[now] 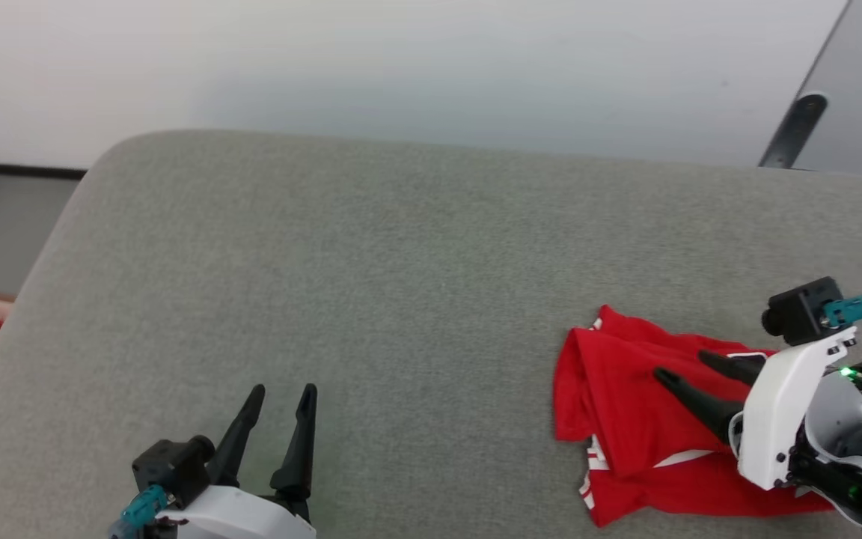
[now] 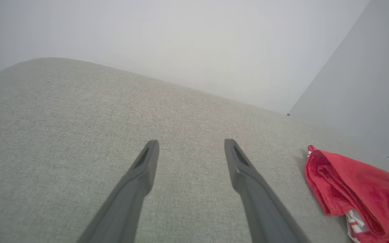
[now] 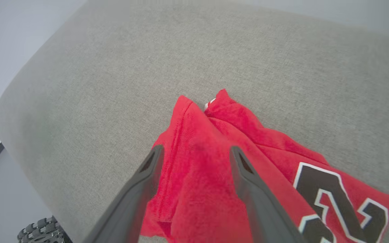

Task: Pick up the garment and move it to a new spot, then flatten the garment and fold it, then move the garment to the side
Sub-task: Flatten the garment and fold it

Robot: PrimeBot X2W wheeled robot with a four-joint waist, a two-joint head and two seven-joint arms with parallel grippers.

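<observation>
Right tool (image 3: 196, 149) stands wide over the red garment (image 3: 235, 125); left tool (image 2: 191, 142) wide, holding nothing.

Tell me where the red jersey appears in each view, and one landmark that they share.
Head view: the jersey lies at the lower right, under the right gripper.
Left wrist view: the jersey is low at the right edge.
Right wrist view: the jersey is in the lower middle and right, behind that gripper's fingers.
Shared landmark: the grey surface it lies on.

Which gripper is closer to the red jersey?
The right gripper: it sits directly over the red jersey. The left gripper is well off to its left, over the grey surface.
</observation>
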